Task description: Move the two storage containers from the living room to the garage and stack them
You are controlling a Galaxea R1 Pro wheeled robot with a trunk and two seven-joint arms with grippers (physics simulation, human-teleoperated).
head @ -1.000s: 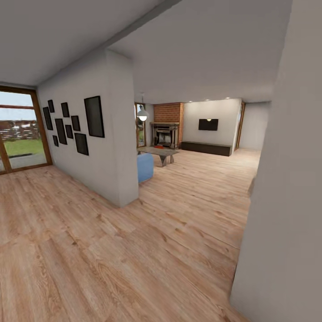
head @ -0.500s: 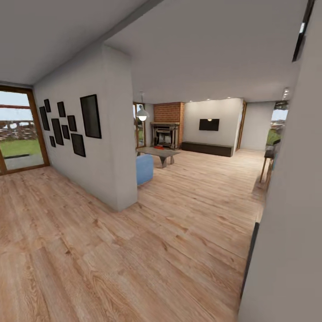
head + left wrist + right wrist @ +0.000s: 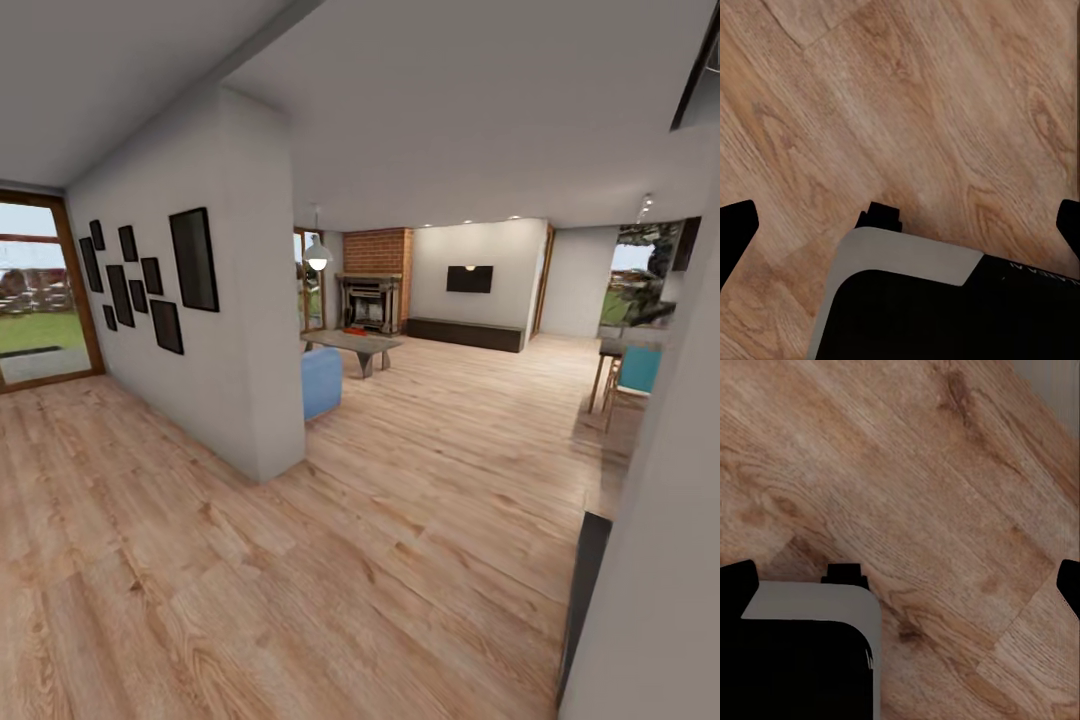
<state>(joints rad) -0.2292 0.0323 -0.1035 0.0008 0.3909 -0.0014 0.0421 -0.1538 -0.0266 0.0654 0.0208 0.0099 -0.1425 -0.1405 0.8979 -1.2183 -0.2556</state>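
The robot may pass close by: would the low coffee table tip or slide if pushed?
The coffee table is low and wide, so it probably would not tip. On the smooth wood-plank floor it would likely slide instead.

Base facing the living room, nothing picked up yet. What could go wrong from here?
1. The grey wall sits very close on the robot's right; a turn that way may clip the base.
2. Ahead, the partition wall corner, blue seat and coffee table crowd the left side of the route to the fireplace; cutting the corner risks a bump.
3. A small red shape by the fireplace is too small to identify, so the target may be misjudged.
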